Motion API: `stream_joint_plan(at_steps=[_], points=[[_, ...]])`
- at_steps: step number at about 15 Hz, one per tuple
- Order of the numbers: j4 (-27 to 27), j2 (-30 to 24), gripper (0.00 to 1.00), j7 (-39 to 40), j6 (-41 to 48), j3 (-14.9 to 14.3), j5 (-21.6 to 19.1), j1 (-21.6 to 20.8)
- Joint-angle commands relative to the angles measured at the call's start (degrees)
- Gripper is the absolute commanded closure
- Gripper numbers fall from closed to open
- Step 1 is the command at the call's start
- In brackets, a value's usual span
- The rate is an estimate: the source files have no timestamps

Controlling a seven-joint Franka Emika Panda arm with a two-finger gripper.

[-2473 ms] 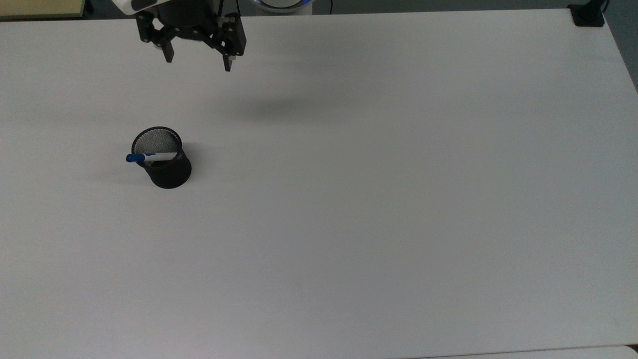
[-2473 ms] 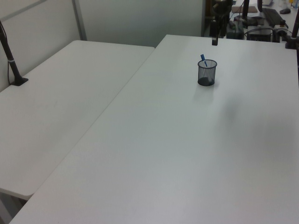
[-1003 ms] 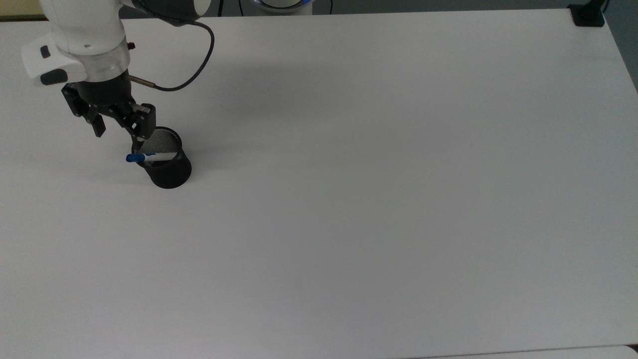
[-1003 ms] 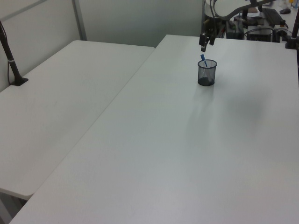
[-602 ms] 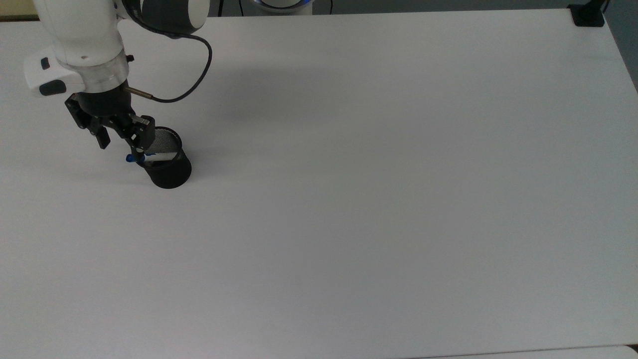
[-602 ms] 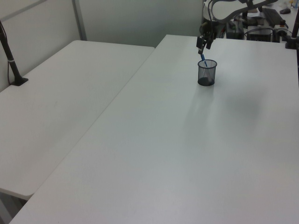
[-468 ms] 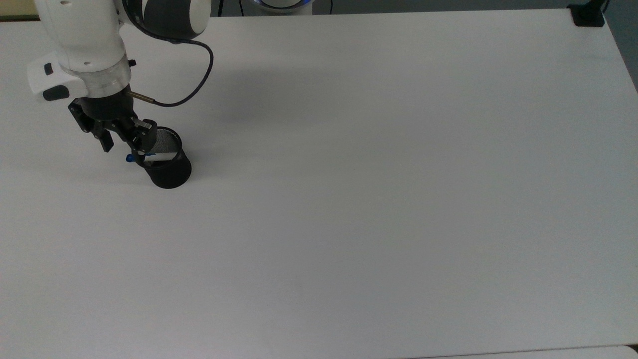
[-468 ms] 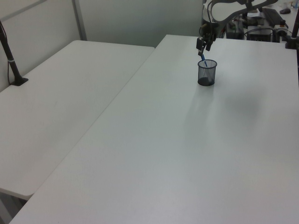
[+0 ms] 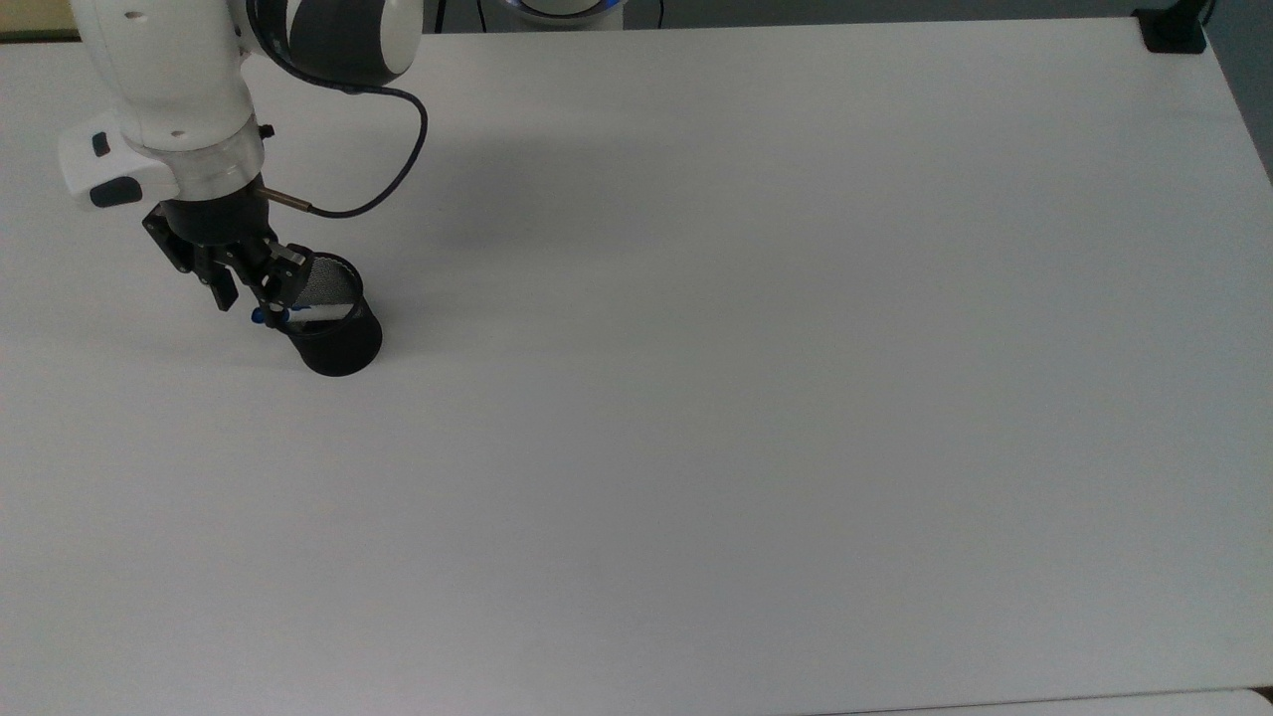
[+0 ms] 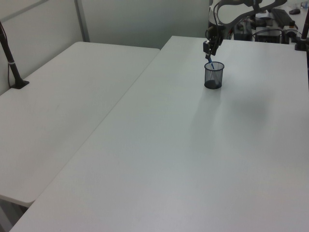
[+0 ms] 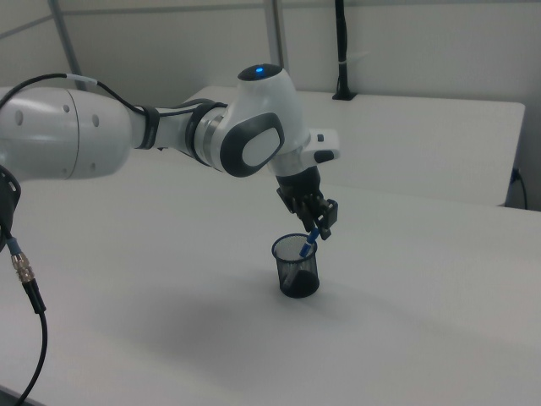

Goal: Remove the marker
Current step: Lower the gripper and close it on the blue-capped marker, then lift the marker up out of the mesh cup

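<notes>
A black mesh cup [image 9: 338, 343] stands on the white table [image 9: 756, 398] at the top view's left. The marker [image 9: 260, 316] leans in it, its blue cap poking out over the rim toward the top view's left. My gripper [image 9: 251, 303] hangs right at that cap, open, with one finger on each side of it and a narrow gap. In the left view the gripper [image 10: 211, 48] sits just above the cup [image 10: 213, 77] and the blue marker [image 10: 209, 64]. In the right view the gripper [image 11: 319, 228] meets the marker [image 11: 311, 239] above the cup [image 11: 297, 269].
A black clamp [image 9: 1174, 30] sits on the table's far corner at the top view's right. A dark cable [image 9: 393, 179] loops from my wrist. In the left view a second white table [image 10: 58, 106] adjoins, with a black post [image 10: 12, 63] on it.
My gripper came from the table's back edge to the cup, dropped to the marker's blue cap, and its fingers have drawn closer together. Cup and marker have stayed put.
</notes>
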State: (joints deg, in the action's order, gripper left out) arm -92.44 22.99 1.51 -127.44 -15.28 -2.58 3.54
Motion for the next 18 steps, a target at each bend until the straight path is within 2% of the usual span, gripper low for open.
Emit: stream_joint_plan(at_steps=[1, 7, 11, 14, 16, 18], points=[[0.6, 0.5, 0.66, 0.6, -0.9, -0.1, -1.2, -0.5], [0.8, -0.2, 0.8, 0.2, -0.7, 0.2, -1.3, -0.9], [1.5, -3.5, 0.88, 0.4, -0.2, 0.2, -1.4, -0.9], [1.6, -3.4, 0.9, 0.4, -0.4, 0.0, -1.5, -0.6], [2.4, -4.4, 0.91, 0.2, -0.2, 0.0, -3.5, -0.8], [5.5, -6.3, 0.91, 0.2, 0.7, 0.1, -5.8, -1.0]])
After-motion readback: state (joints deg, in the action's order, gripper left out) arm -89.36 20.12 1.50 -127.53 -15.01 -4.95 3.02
